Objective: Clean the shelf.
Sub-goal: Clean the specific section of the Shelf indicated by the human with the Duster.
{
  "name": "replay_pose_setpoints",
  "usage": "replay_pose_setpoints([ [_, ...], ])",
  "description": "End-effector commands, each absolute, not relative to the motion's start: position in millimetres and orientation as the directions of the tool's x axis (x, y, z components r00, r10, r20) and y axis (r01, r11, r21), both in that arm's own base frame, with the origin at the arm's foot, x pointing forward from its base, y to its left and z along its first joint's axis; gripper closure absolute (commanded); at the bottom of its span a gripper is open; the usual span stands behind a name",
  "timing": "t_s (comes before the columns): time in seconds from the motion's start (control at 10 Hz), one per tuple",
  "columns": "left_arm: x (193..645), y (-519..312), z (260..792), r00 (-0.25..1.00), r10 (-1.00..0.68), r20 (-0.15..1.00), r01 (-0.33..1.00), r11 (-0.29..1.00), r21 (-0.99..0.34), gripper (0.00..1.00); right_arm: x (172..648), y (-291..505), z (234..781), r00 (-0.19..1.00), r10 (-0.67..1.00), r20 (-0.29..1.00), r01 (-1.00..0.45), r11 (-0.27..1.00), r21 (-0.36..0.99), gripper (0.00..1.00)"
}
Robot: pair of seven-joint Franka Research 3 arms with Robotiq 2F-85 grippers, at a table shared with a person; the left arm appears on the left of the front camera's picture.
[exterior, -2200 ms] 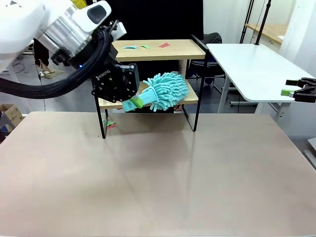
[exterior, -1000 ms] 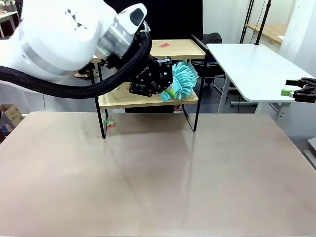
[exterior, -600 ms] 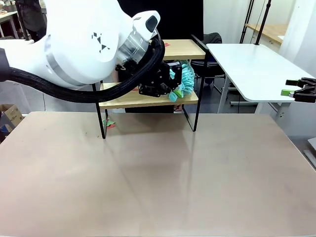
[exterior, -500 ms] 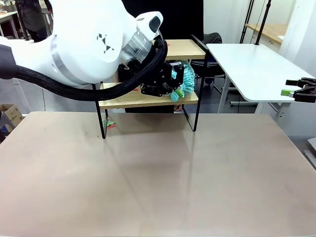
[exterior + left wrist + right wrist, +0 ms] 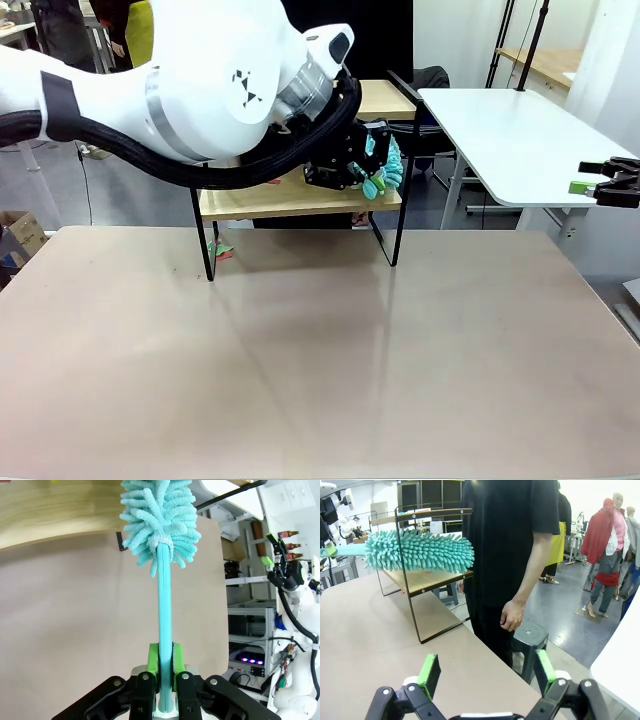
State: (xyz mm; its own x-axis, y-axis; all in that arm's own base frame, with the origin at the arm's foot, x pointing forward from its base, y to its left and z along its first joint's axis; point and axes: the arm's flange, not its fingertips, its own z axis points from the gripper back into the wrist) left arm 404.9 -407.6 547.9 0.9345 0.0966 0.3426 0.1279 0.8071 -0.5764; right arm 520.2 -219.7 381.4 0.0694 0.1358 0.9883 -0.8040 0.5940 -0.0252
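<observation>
The shelf stands at the far edge of the tan table; behind it is a person in black, and a white table lies to its right. The left arm hides much of the top board. The left gripper is clamped on the handle of a teal duster — head over the lower board's right end. The right gripper hangs well right of the shelf, jaws wide, empty.

The shelf, two light wood boards in a black frame, stands upright at the far side of the table.
</observation>
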Motion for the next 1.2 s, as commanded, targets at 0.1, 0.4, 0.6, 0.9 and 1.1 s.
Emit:
replay_pose_setpoints([
  [0.1, 414, -426, 551, 0.927, 0.143, 0.348, 0.082, 0.827, -0.557, 0.87, 521, -217, 387, 0.086, 0.140, 0.986, -0.798, 0.603, -0.016, 0.00],
  [0.4, 425, -436, 540, 0.924, 0.168, 0.343, 0.043, 0.848, -0.529, 0.87, 521, -217, 387, 0.086, 0.140, 0.986, -0.798, 0.603, -0.016, 0.00],
  [0.6, 432, -447, 532, 0.919, 0.182, 0.351, 0.015, 0.872, -0.490, 0.87, 521, -217, 387, 0.086, 0.140, 0.986, -0.798, 0.603, -0.016, 0.00],
  [0.9, 441, -464, 512, 0.923, 0.166, 0.347, -0.022, 0.923, -0.383, 0.87, 521, -217, 387, 0.086, 0.140, 0.986, -0.798, 0.603, -0.016, 0.00],
  [1.1, 435, -463, 510, 0.928, 0.164, 0.334, -0.041, 0.937, -0.348, 0.87, 521, -217, 387, 0.086, 0.140, 0.986, -0.798, 0.603, -0.016, 0.00],
])
